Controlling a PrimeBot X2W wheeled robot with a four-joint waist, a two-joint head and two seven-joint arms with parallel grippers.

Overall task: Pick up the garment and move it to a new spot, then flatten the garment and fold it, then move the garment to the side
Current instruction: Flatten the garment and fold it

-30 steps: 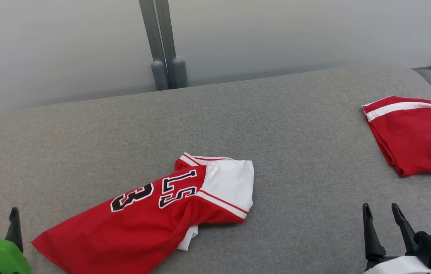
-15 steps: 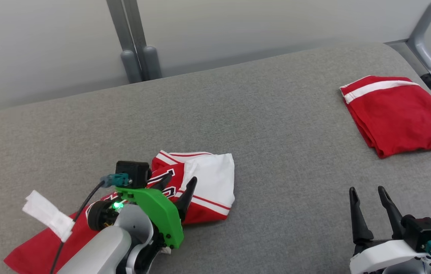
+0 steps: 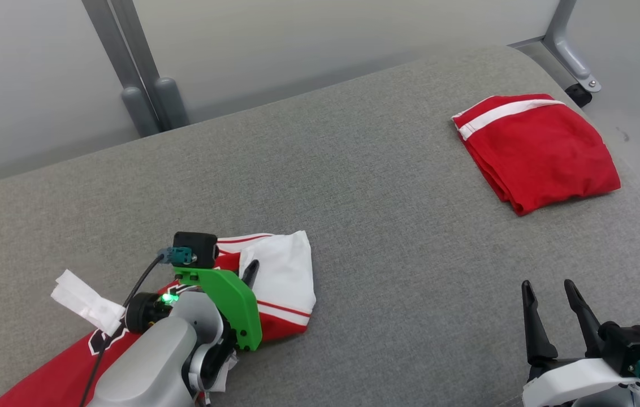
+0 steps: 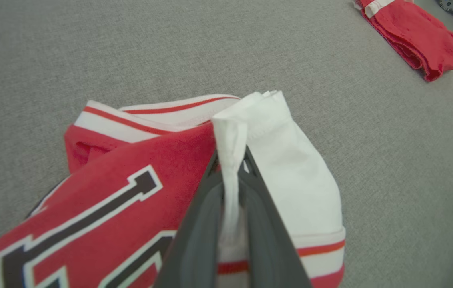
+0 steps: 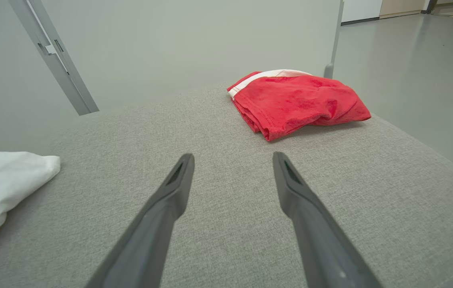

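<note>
The garment, a red jersey with black-and-white numbers and a white sleeve, lies crumpled at the lower left of the grey padded surface. My left gripper sits on top of it. In the left wrist view the jaws of this gripper are closed on a raised fold of the white sleeve, beside the garment's red body. My right gripper hovers at the lower right, open and empty. Its wrist view has the gripper over bare fabric, the garment's sleeve far to the left.
A folded red cloth with a white band lies near the far right edge of the surface, also seen as the folded cloth. Grey metal posts stand behind the surface. A white tag hangs on the left arm's cable.
My left arm came in over the garment, and its jaws, open earlier, have closed on the white sleeve. The head camera has swung, shifting the scene. The right gripper stays open.
</note>
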